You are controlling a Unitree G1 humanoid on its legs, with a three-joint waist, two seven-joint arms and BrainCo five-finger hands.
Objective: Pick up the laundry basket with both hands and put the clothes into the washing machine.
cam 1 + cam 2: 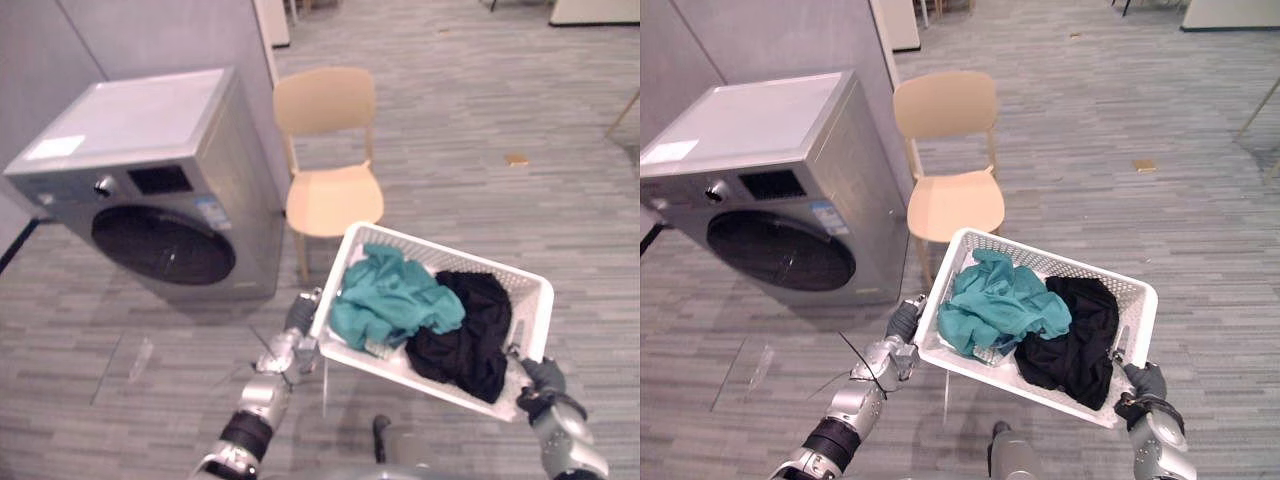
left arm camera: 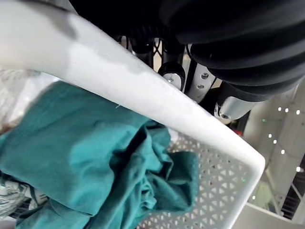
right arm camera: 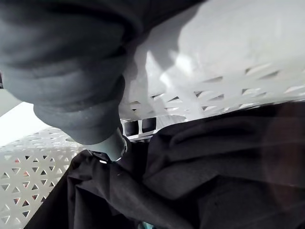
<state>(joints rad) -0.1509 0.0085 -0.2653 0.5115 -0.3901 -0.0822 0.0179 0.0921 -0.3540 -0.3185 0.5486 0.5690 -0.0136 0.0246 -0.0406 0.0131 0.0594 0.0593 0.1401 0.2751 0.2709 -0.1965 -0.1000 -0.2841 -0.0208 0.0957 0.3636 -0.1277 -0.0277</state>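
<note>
The tilted laundry basket (image 1: pixel 450 256) was held aloft by its end rims, left hand (image 1: pixel 295 335) and right hand (image 1: pixel 540 382) each curled around one; clothes (image 1: pixel 395 295) inside.

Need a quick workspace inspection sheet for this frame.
Surface: grey plank floor.
Job's things: white laundry basket held off the floor, with a teal garment and a black garment inside; washing machine ahead-left, door shut.
Clutter: small brown scrap on the floor.
Hands: left hand at the basket's left side, right hand at its right corner; both gripping the rim.
Cables: thin black wire by the left wrist.
Surroundings: tan chair beside the machine, grey wall behind.
</note>
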